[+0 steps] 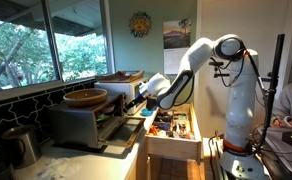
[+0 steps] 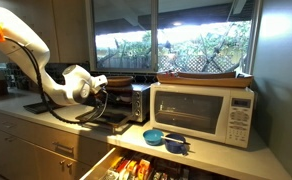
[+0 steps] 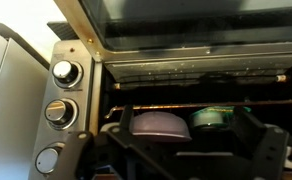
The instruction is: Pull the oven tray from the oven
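The oven (image 1: 79,124) stands on the kitchen counter (image 1: 81,163) below the window, its front door lowered and a round wooden bowl (image 1: 86,97) on top of it. The white arm (image 1: 201,55) reaches over an open drawer (image 1: 172,130), with the pincer (image 1: 142,101) at the oven's open front. The pincer's jaws are fully open.

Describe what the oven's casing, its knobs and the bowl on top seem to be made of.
The oven casing: probably grey-silver metal; flat, dull sheen. Its knobs: chrome-look, metal or plated plastic; bright highlights. The bowl: likely wood; warm brown, matte.
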You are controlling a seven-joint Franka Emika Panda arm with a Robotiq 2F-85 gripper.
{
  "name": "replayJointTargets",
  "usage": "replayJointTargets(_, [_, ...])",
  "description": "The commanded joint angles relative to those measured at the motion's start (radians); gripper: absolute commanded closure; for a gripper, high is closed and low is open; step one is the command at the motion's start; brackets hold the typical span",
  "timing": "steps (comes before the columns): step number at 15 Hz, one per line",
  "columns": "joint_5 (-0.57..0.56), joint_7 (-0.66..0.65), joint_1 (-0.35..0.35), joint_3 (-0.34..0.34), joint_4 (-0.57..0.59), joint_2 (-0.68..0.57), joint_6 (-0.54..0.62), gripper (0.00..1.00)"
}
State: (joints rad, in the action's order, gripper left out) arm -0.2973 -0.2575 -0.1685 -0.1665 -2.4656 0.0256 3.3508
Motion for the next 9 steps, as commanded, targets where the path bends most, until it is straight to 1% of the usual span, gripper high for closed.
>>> replayJointTargets(1, [0.052,0.086,0.022,0.014,0.077,-0.117,0.080,0.00])
replayJointTargets(4, [0.082,0.115,0.071,0.020,0.115,-0.195,0.127,0.00])
replayJointTargets(5, [0.110,0.147,0.108,0.042,0.126,-0.215,0.144,0.00])
replayJointTargets(6, [0.118,0.165,0.117,0.048,0.134,-0.227,0.160,0.00])
replayJointTargets(7, [0.181,0.231,0.166,0.084,0.131,-0.219,0.187,0.00])
replayJointTargets(8, [0.218,0.272,0.195,0.099,0.120,-0.206,0.213,0.00])
replayJointTargets(9, [0.149,0.194,0.132,0.054,0.121,-0.210,0.178,0.00])
